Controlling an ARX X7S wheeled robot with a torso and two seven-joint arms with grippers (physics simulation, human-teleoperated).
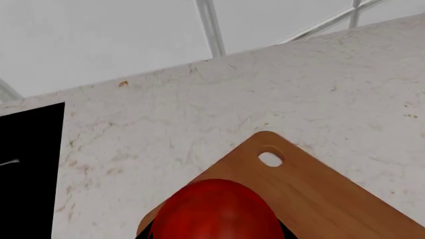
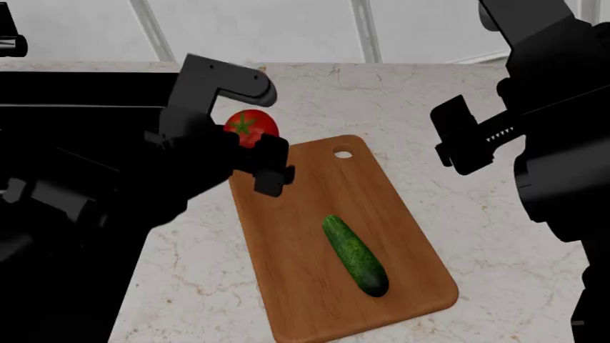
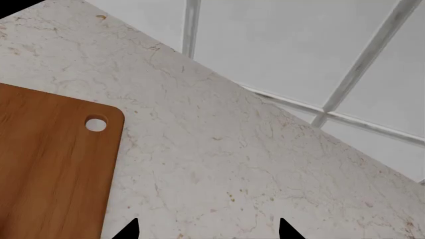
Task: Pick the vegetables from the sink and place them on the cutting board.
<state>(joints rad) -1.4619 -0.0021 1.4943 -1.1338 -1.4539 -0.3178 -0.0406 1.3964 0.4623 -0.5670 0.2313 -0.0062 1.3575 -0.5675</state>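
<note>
My left gripper (image 2: 251, 139) is shut on the red tomato (image 2: 250, 127) and holds it over the far left corner of the orange-brown cutting board (image 2: 305, 286). In the left wrist view the tomato (image 1: 216, 211) fills the space between the jaws, above the board's (image 1: 325, 194) end with the hole. The dark-green cucumber (image 2: 355, 255) lies on the board's middle. My right gripper (image 2: 465, 137) is open and empty, raised over the counter to the right of the board; its tips (image 3: 208, 233) frame bare marble beside the board (image 3: 47, 169). The black sink (image 2: 86, 89) lies at the far left.
The board lies on a pale marble counter (image 2: 448, 207) that ends at a white window wall behind it. The sink's edge (image 1: 27, 169) shows in the left wrist view. My black left arm (image 2: 86, 193) covers the left of the head view.
</note>
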